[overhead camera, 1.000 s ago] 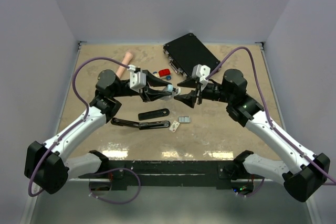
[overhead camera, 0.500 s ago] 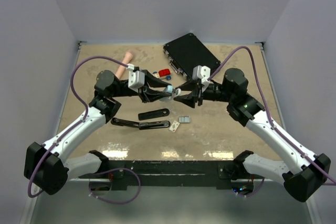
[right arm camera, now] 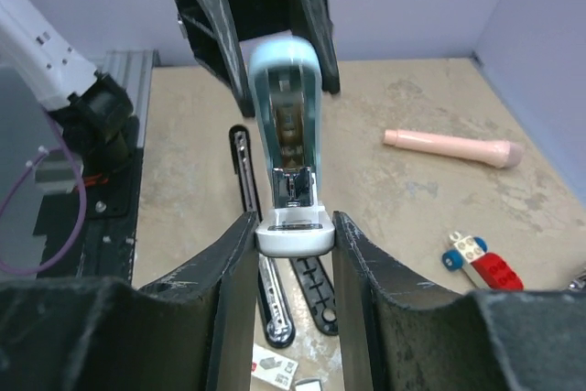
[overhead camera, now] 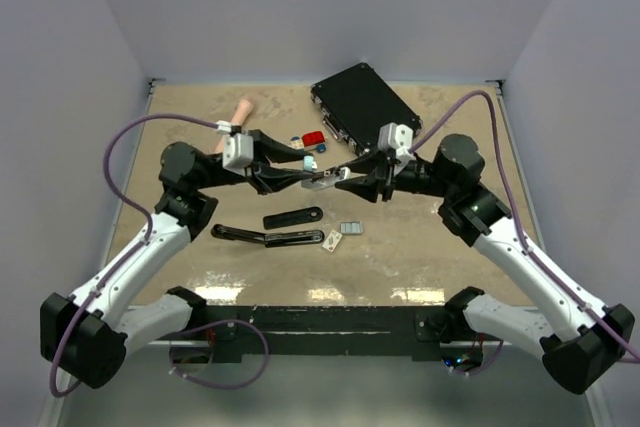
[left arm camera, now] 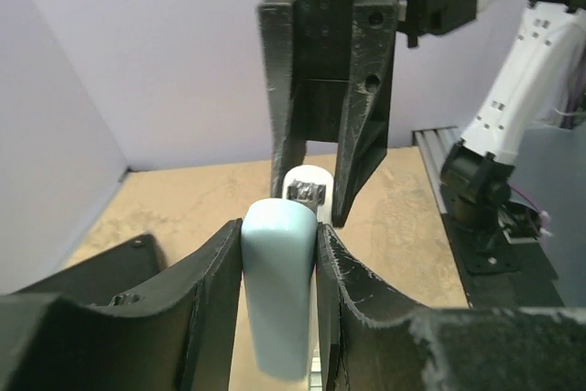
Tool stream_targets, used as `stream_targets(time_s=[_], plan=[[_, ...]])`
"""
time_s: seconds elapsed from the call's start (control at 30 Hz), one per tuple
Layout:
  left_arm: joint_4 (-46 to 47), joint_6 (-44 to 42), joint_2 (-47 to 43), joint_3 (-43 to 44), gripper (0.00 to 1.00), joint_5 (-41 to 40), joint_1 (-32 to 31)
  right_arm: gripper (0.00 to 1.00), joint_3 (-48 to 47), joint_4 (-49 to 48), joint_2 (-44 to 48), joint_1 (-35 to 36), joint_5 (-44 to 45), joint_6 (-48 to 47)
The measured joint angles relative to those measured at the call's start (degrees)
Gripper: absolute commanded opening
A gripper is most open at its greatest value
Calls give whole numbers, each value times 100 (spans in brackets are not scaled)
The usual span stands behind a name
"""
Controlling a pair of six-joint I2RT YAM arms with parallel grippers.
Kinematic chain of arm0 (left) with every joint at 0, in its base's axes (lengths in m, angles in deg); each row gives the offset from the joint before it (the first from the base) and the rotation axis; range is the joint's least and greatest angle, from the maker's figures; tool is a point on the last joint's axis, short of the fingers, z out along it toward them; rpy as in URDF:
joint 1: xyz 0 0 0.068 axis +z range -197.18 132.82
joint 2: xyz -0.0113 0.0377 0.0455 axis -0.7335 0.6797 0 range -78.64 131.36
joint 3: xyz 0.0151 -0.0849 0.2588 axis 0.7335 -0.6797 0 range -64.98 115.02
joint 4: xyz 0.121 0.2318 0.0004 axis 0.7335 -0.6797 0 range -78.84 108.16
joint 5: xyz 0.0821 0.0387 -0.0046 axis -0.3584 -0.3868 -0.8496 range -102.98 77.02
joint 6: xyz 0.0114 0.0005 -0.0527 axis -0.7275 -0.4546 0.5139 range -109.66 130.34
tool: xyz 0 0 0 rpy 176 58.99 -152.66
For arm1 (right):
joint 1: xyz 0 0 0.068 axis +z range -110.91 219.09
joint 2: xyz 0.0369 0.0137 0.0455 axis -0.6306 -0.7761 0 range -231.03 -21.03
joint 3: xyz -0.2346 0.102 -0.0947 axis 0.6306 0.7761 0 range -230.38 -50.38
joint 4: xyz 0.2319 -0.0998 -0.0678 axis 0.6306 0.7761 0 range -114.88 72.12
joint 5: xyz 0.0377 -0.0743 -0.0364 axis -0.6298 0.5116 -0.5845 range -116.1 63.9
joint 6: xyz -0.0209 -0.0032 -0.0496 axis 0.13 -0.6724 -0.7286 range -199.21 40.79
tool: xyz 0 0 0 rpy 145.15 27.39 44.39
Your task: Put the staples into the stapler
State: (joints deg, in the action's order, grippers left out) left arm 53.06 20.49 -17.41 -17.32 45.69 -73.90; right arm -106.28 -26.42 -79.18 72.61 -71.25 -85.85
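Observation:
A pale blue stapler [overhead camera: 322,178] hangs in the air between the two arms, above the middle of the table. My left gripper [left arm camera: 279,254] is shut on its rounded blue end [left arm camera: 277,290]. My right gripper [right arm camera: 293,237] faces it from the other side, both fingers pressed against the stapler's white end [right arm camera: 293,235]; the metal magazine [right arm camera: 293,180] shows above it. The staples [overhead camera: 350,228], a small silvery-grey strip, lie on the table below, next to a tiny white box [overhead camera: 333,240].
A black opened stapler [overhead camera: 270,237] and a black bar [overhead camera: 293,218] lie near the staples. At the back are a black case [overhead camera: 362,105], a pink cylinder [overhead camera: 238,115] and red and blue toy bricks [overhead camera: 313,139].
My right gripper has risen a little and narrowed its jaws onto the stapler's white end. The left arm has drawn back slightly to the left, still holding the stapler.

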Motion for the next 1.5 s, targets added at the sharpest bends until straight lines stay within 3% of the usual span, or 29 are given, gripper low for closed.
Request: stream_targets(time_s=[0.23,0.6,0.8,0.97,1.2,1.5], plan=[[494,857,-767,-234,0,-490,728,0,531,-1279,826,-433,138,841],[1471,2830,-1672,-1635,0,-2691,848,0,741,-3051,1213,-437,1200,2221],[1753,3753,-1493,-2258,0,-3637,1025,0,708,-3932,1355,-503,1403,2522],[1746,3764,-1403,-2234,0,-3681,1023,0,459,-3560,1080,-503,1351,2409],[968,2500,-1014,-1585,0,-3591,1021,0,256,-1886,627,-503,1534,1827],[1215,1600,479,-1563,0,-2887,1021,0,470,-874,415,-503,1738,1355]])
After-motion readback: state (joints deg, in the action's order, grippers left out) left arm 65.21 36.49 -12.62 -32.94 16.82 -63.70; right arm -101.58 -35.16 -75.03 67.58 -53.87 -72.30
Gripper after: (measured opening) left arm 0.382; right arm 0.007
